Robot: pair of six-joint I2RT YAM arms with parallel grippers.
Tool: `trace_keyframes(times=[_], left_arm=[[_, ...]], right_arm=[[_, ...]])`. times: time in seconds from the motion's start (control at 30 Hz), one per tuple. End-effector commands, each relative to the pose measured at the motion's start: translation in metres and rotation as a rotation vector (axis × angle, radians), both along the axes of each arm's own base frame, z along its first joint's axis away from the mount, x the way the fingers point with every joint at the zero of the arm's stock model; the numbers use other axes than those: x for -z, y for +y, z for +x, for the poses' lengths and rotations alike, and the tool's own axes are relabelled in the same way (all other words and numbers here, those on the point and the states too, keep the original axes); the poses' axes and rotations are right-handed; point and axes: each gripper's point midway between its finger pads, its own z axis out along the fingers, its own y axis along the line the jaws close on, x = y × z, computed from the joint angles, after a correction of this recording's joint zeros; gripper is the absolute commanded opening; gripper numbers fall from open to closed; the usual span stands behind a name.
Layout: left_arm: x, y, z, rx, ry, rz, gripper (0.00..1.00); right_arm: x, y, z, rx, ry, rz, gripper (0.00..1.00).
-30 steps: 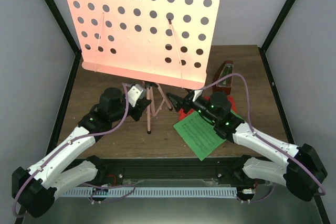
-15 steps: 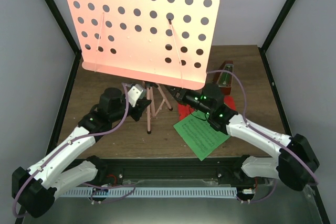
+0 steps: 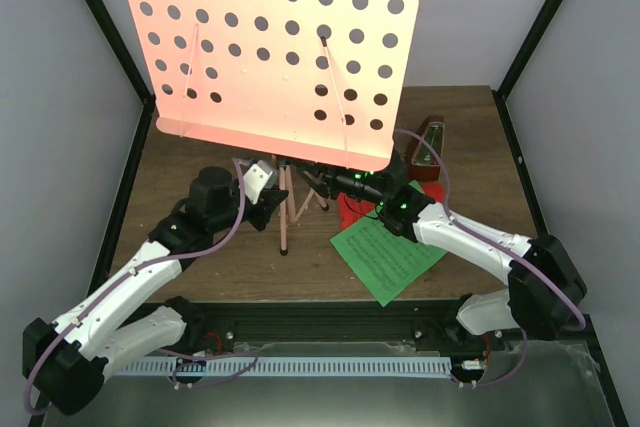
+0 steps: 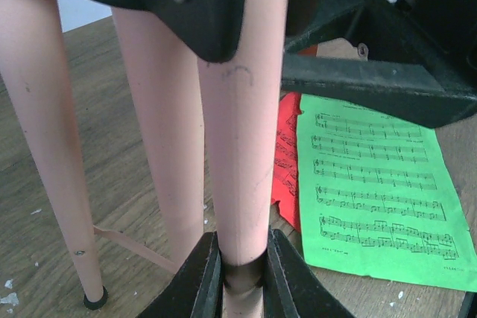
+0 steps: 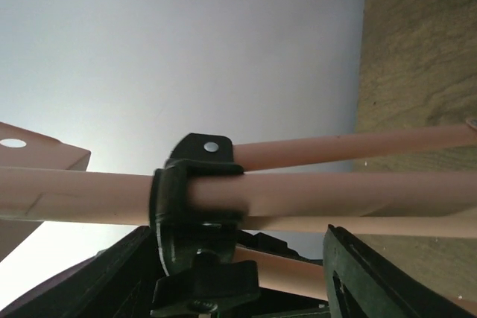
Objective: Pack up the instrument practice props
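1. Centrally, the pink music stand (image 3: 270,57) is standing on the table (image 3: 190,162). Its hole-dotted desk is blocking the overhead view of most of its own tube and of the table behind it.
2. The left gripper (image 4: 240,273) is clamping one of the stand's legs, one finger pressing on each side. A black collar (image 5: 195,184) is sitting at the top of that leg.
3. The right gripper (image 5: 246,273) is reaching in from the stand's right with its jaws spread wide. The collar and its knob are lying between them, and whether anything is touching cannot be told.
4. The green music sheet (image 3: 388,252) is lying flat just right of the stand's legs, overlapping the red music sheet (image 4: 287,150). The red one is showing only as a strip on the side nearer the stand.
5. The metronome (image 3: 430,140) is standing further right of the stand, behind the right arm. A cable is crossing in front of it, and its cover is too small to make out.
6. Printed staves of notes are showing on the green sheet, but no words are reading clearly.
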Motion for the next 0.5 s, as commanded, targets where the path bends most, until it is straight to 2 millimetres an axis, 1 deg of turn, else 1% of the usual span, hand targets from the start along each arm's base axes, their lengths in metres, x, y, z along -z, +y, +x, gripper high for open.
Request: trace_keyframes(times=[0.0, 0.13, 0.23, 0.27, 0.4, 0.43, 0.47], left_arm=[[0.0130, 0.0015, -0.0071, 0.029, 0.025, 0.037, 0.00], [0.0137, 0.0018, -0.0070, 0.027, 0.026, 0.038, 0.00], [0.0144, 0.0016, -0.0069, 0.028, 0.027, 0.041, 0.00], [0.0140, 0.0015, -0.0068, 0.028, 0.027, 0.040, 0.00], [0.0149, 0.0010, -0.0069, 0.030, 0.031, 0.040, 0.00], [0.0146, 0.0009, -0.0068, 0.030, 0.030, 0.039, 0.00], [0.0147, 0.0008, -0.0070, 0.031, 0.031, 0.039, 0.00]], right_arm=[[-0.0151, 0.0107, -0.0053, -0.042, 0.006, 0.033, 0.54], [-0.0151, 0.0100, -0.0047, -0.034, -0.007, 0.028, 0.29], [-0.0140, 0.0083, -0.0049, -0.027, -0.013, 0.022, 0.17], [-0.0137, 0.0077, -0.0053, -0.026, -0.013, 0.022, 0.14], [-0.0113, 0.0047, -0.0061, -0.017, -0.019, 0.017, 0.12], [-0.0114, 0.0036, -0.0063, -0.013, -0.023, 0.017, 0.14], [-0.0111, 0.0030, -0.0066, -0.011, -0.029, 0.016, 0.19]])
